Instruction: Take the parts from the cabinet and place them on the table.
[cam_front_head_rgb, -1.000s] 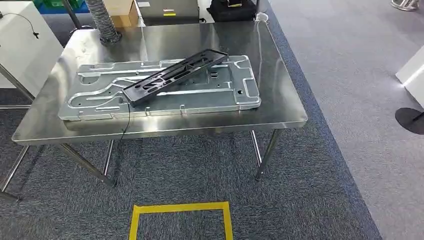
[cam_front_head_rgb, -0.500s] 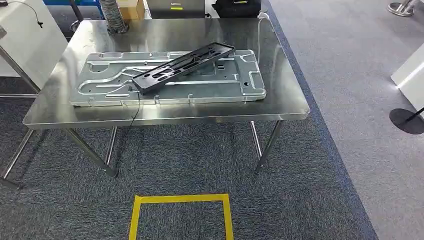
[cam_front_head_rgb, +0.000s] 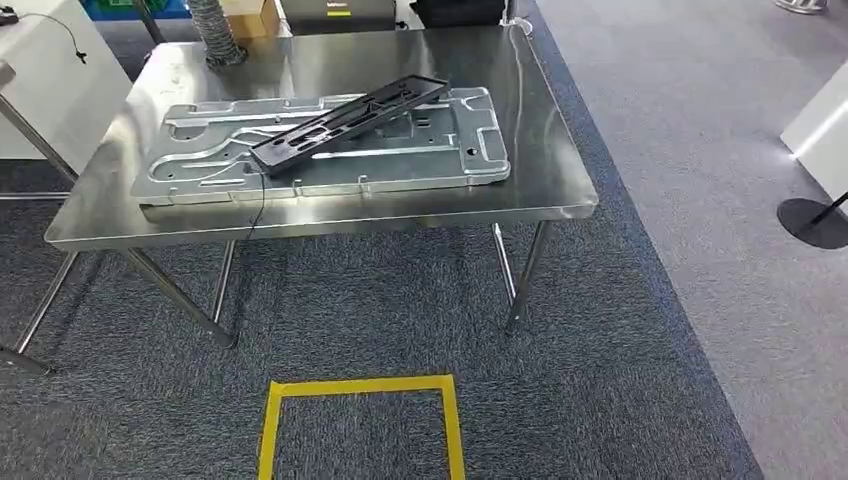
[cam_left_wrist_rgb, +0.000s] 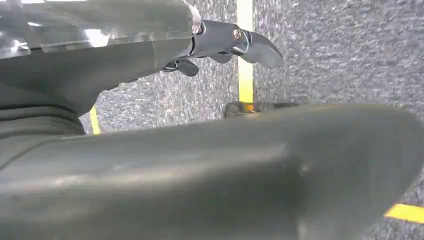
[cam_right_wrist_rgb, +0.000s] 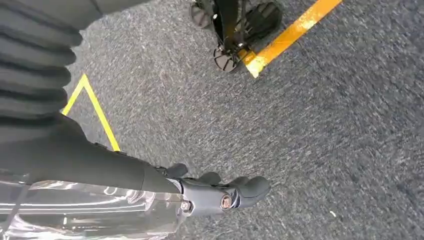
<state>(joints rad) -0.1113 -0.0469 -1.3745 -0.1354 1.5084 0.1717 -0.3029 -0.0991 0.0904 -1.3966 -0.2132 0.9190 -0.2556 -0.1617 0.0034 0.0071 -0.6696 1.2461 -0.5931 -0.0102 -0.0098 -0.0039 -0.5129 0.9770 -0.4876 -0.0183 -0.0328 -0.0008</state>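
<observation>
so two parts are already down on the shiny stainless steel table: a big flat stamped grey metal panel lying along the middle, running parallel to the near edge, and a long black plastic frame piece resting diagonally on top of it, touching it. looks like that much of the job is done. whether more parts are waiting in the cabinet i can't tell.

the head view gives me the table, the grey carpet and a yellow tape square on the floor in front. the wrist views look down at carpet and tape instead: my left hand and right hand both hang down holding nothing, fingers loosely curled, not clenched on anything as far as i can see.
</observation>
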